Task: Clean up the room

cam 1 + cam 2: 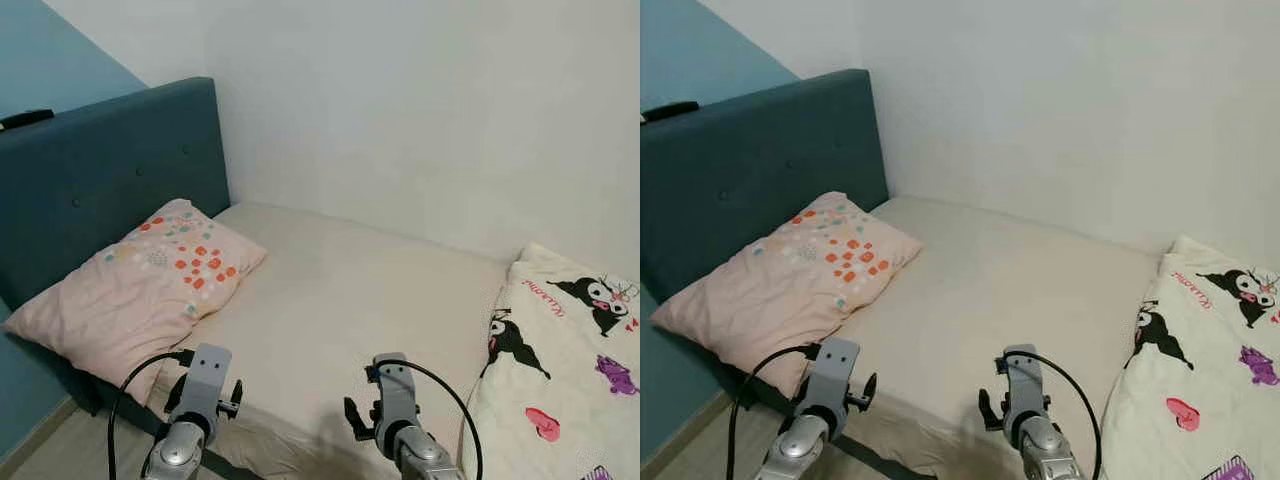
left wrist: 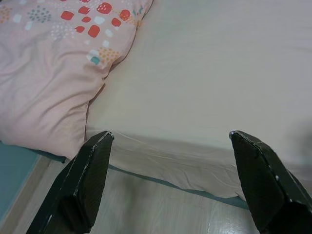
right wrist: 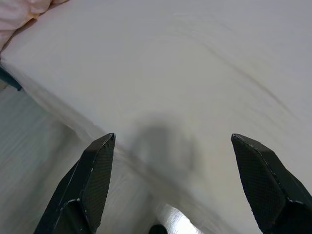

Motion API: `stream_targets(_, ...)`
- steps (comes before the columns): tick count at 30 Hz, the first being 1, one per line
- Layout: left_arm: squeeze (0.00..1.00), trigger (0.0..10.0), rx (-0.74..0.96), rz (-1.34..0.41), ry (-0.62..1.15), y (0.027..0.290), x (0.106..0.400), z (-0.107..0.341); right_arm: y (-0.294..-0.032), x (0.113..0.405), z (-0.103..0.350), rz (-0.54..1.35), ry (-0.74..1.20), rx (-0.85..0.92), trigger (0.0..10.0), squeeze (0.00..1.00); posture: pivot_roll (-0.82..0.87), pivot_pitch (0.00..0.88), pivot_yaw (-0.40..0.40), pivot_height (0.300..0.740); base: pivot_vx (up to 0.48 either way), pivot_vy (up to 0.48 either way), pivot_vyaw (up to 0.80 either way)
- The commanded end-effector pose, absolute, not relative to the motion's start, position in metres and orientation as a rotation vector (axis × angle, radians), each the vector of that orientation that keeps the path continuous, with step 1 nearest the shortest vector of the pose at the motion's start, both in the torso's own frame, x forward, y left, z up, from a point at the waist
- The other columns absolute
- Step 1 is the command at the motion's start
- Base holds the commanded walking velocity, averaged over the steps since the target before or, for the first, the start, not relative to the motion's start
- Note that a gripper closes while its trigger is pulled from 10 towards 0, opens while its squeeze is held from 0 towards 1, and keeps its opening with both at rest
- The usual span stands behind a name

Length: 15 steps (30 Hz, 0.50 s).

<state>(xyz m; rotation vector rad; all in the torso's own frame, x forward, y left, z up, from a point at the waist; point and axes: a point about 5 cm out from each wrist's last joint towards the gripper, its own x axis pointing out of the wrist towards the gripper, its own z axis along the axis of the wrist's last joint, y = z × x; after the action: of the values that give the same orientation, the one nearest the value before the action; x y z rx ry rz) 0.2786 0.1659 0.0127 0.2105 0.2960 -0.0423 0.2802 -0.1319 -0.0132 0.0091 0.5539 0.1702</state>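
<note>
Left gripper (image 2: 170, 141): fingers spread wide, nothing between them, poised over the near edge of the bed (image 1: 340, 290). Right gripper (image 3: 173, 141): likewise spread and empty, above bare sheet just inside that edge.

Pillow (image 1: 140, 280): pink with orange and teal spots, lying ahead and to the outer side of the left gripper, leaning on the blue headboard (image 1: 100, 160). Judged soft, light and floppy; best pinched at a corner or along the seam (a mid-panel grip would only bunch the cover).

Blanket (image 1: 570, 370): white, cartoon-printed, heaped beyond the right gripper. Likely limp and bulky; take it by a hem.

Not made out: the blanket's far side runs out of frame; the small dark object (image 1: 25, 119) atop the headboard.
</note>
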Motion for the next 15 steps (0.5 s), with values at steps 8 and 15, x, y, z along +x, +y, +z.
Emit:
stream_targets(8,0.0,10.0,0.223,-0.044,0.323,0.168,0.2754,0.008,-0.1311,0.2802,-0.013,0.174,0.555,0.006,10.0,0.0,0.0,0.011,-0.033,0.74,0.0,0.0,0.0)
stream_targets(15,0.0,10.0,0.223,-0.044,0.324,0.1678,0.2756,0.0079,-0.131,0.2805,-0.0131,0.174,0.561,0.009,10.0,0.0,0.01,0.011,-0.035,0.74,0.0,0.0,0.0)
